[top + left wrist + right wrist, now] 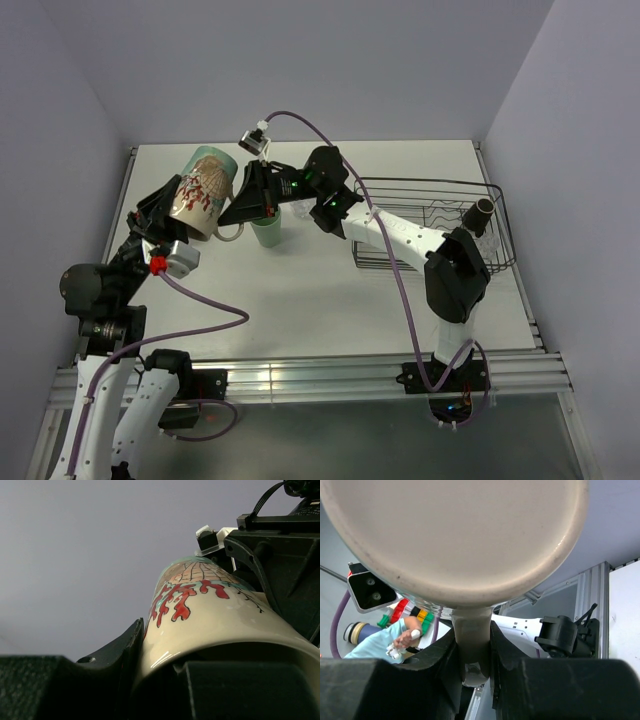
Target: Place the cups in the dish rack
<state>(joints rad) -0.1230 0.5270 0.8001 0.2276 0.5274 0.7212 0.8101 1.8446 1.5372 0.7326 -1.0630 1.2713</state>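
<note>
1. The cream ceramic mug with a red and teal pattern (203, 190) is held off the table, tilted, above the far-left part of the white table (330, 300), inside its left edge.
2. The left gripper (180, 222) is clamped on the mug's wall at its open rim, with one finger inside and one outside.
3. The right gripper (472, 645) reaches in from the right. Its jaws are closed on the mug's handle, which is pinched between both fingers just below the base.
4. A green plastic tumbler (266, 232) stands upright on the table just right of the mug, under the right gripper's body. They do not touch.
5. The black wire dish rack (400, 262) sits by the table's right edge, well apart from the mug. A small dark brown cup (479, 214) is in its right end.
6. Between the tumbler and the rack's left rim is a clear item on the table, crossed overhead by the right arm. Grey walls stand on the left, far and right sides.
</note>
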